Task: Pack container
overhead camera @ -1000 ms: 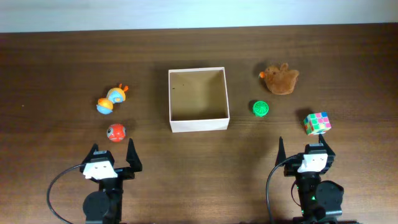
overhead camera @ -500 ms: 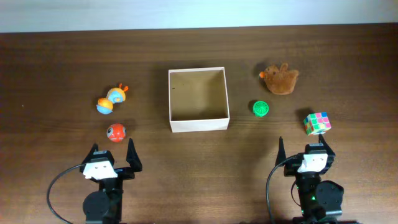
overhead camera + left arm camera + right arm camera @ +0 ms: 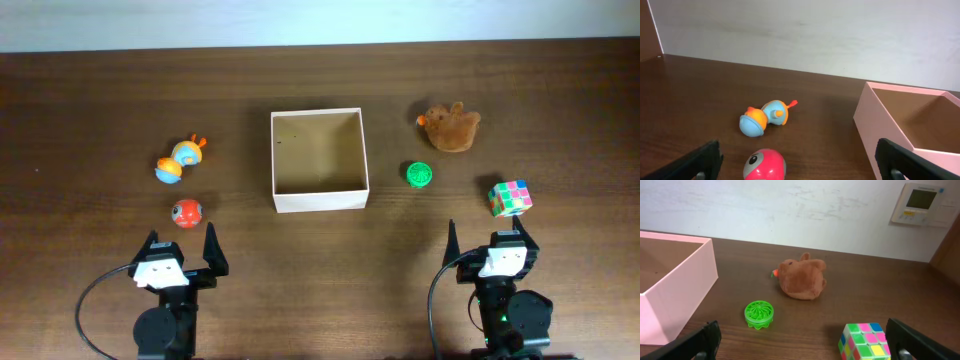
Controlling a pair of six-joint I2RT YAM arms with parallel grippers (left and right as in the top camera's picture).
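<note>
Zero change since a second ago | container (image 3: 320, 200) centre frame, empty | left gripper (image 3: 181, 236) and right gripper (image 3: 488, 232) spread wide, holding nothing, bottom edge | packing not yet begun

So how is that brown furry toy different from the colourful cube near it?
The brown furry toy is one colour, rounded and soft-looking; the colourful cube is boxy, with many bright squares. The toy lies farther from the arms, the cube nearer the right arm's fingers. Both sit on the table right of the container, not in it.
</note>
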